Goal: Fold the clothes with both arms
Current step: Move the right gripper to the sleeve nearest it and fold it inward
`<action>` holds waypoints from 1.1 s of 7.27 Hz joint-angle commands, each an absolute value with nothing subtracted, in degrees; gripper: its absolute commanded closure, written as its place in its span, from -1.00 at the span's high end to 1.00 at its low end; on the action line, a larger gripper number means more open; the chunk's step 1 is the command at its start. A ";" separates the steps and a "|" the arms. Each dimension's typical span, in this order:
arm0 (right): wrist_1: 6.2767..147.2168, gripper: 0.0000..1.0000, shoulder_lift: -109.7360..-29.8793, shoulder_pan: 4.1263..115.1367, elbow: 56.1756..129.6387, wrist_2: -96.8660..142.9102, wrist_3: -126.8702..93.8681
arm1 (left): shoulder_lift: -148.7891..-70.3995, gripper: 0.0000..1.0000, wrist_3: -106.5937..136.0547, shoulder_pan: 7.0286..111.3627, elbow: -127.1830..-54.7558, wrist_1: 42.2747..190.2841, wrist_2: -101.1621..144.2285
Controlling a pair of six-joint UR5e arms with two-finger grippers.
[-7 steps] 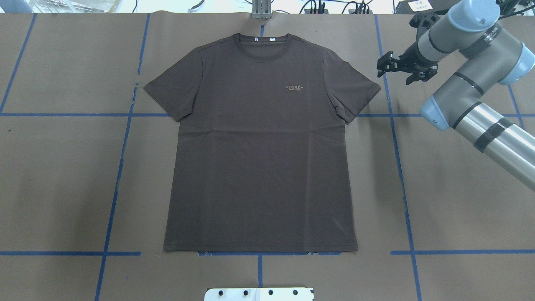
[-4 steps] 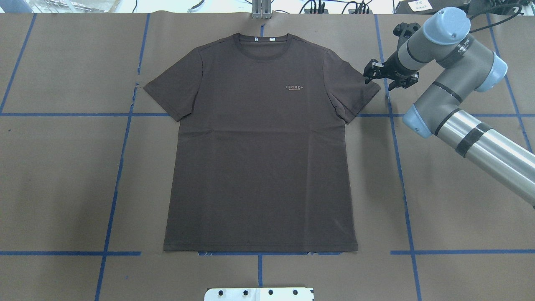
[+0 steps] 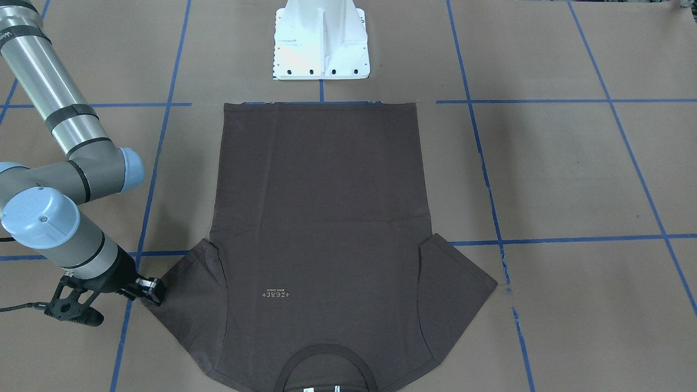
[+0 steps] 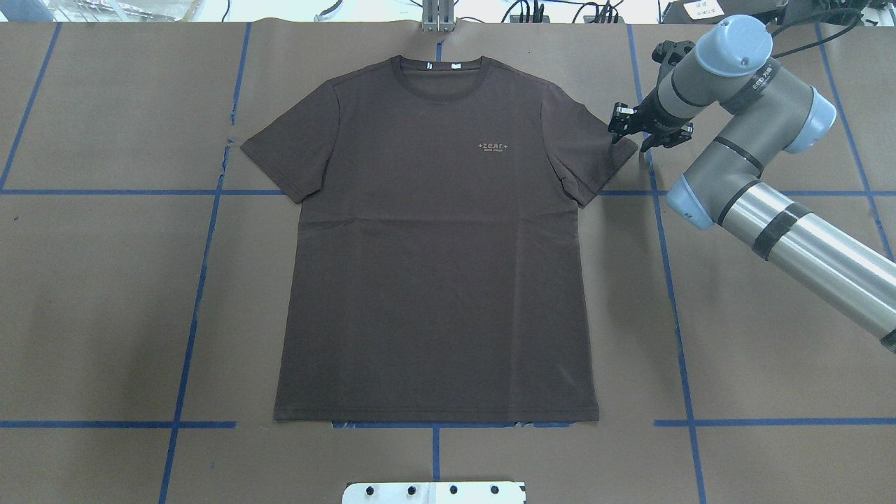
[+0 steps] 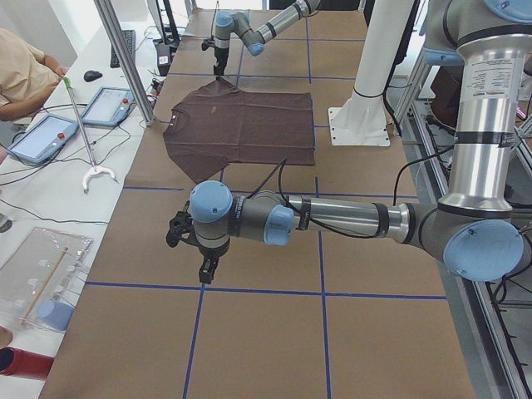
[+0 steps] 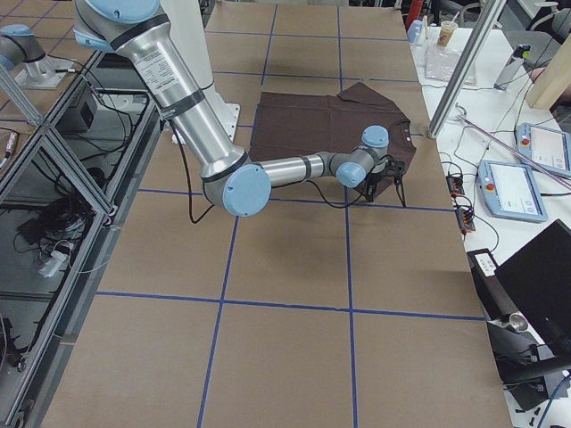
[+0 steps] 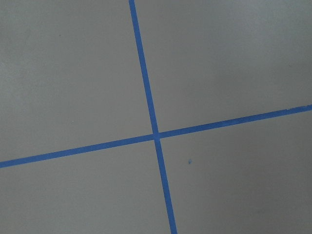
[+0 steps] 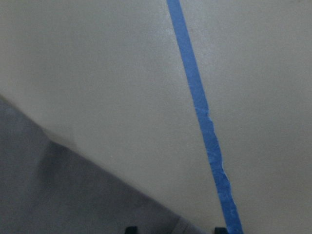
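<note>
Dark brown T-shirt (image 4: 434, 266) lies flat, front up, on the paper-covered table (image 4: 756, 336). Collar (image 4: 441, 73) at the far edge from the robot, hem nearest the base, both sleeves spread, no fold made. Status: first step, approach to grasp; task approx. at start. R arm: right gripper (image 4: 640, 134) sits at the outer tip of the sleeve (image 4: 595, 150) on the robot's right, low to the table. Right wrist view shows its fingertips (image 8: 130, 229) set apart, sleeve corner running in between them, blue tape (image 8: 200, 112) just beside. Jaws not closed on cloth; contact w/ fabric cannot be confirmed. L arm: left gripper (image 5: 206, 268) seen in the left side view only, over bare paper, well apart from the shirt; whether spread or closed cannot be told. Its wrist cam shows only a tape cross, no cloth. Judgement: next move calls for R jaws to go down over the sleeve edge and pinch, taking top and bottom layers together. L arm needs bringing to the opposite sleeve or the hem before any two-arm fold. Risk: pinching one layer only, or dragging the shirt askew.
</note>
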State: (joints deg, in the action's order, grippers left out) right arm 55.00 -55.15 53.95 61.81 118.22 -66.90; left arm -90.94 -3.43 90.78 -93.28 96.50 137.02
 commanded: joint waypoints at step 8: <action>55.19 -1.00 -48.37 51.70 61.26 118.39 -74.39 | -90.97 1.00 -3.43 90.88 -94.04 96.50 137.11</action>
